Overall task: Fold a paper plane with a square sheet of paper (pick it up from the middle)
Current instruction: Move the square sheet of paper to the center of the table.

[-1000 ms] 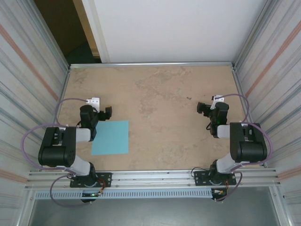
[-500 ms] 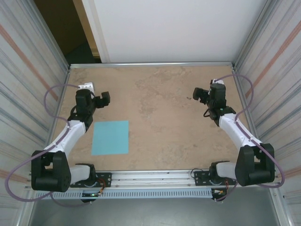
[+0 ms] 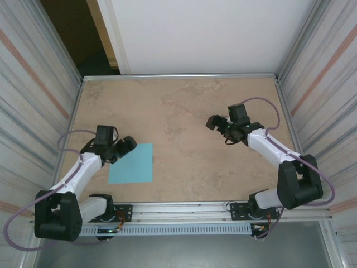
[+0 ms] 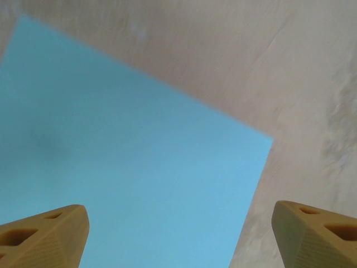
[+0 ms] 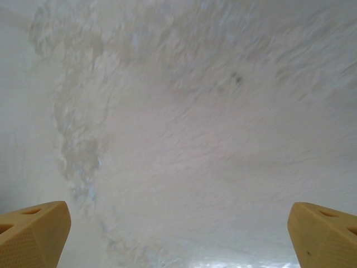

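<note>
The square sheet of paper [image 3: 131, 163] lay flat and unfolded just under the left hand [image 3: 125, 146], whose fingers stood apart and held nothing. The right hand [image 3: 215, 123], also released, hung well away over the bare surface [image 3: 184, 106]. The pickup seemed to be only starting; the next move would need a descent onto the sheet's middle and a pinch.

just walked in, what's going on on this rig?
A flat, unfolded light-blue square sheet of paper lies on the tan table, front left. The left gripper is over the sheet's far left corner with its jaws open, holding nothing. The right gripper hovers open above bare tabletop, well away from the paper. No fold made yet.
</note>
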Robot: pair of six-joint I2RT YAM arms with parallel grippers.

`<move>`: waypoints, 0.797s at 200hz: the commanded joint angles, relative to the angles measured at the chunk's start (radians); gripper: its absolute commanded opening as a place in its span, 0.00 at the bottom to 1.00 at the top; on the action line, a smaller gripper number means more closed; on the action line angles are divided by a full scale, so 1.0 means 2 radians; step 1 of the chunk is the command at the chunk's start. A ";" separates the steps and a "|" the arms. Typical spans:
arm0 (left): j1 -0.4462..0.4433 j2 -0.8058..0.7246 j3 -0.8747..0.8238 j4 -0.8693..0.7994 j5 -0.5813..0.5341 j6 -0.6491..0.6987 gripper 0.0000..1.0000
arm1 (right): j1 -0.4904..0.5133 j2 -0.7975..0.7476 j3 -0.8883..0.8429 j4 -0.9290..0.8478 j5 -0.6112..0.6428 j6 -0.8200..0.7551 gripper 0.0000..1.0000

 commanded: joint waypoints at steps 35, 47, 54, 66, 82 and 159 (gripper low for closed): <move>-0.036 0.020 -0.020 -0.032 0.004 -0.034 0.85 | 0.031 0.047 0.024 0.034 -0.034 0.046 0.97; -0.046 0.031 -0.021 -0.028 0.002 -0.039 0.85 | 0.035 0.052 0.024 0.037 -0.033 0.051 0.97; -0.051 0.037 -0.022 -0.023 0.003 -0.042 0.85 | 0.036 0.054 0.024 0.039 -0.033 0.053 0.97; -0.061 0.049 -0.022 -0.013 0.004 -0.050 0.85 | 0.039 0.056 0.024 0.039 -0.031 0.054 0.97; -0.074 0.066 -0.022 0.001 0.008 -0.065 0.84 | 0.040 0.060 0.023 0.039 -0.027 0.055 0.97; -0.159 0.214 0.052 0.142 0.048 -0.187 0.72 | 0.040 0.060 0.012 0.049 -0.018 0.065 0.95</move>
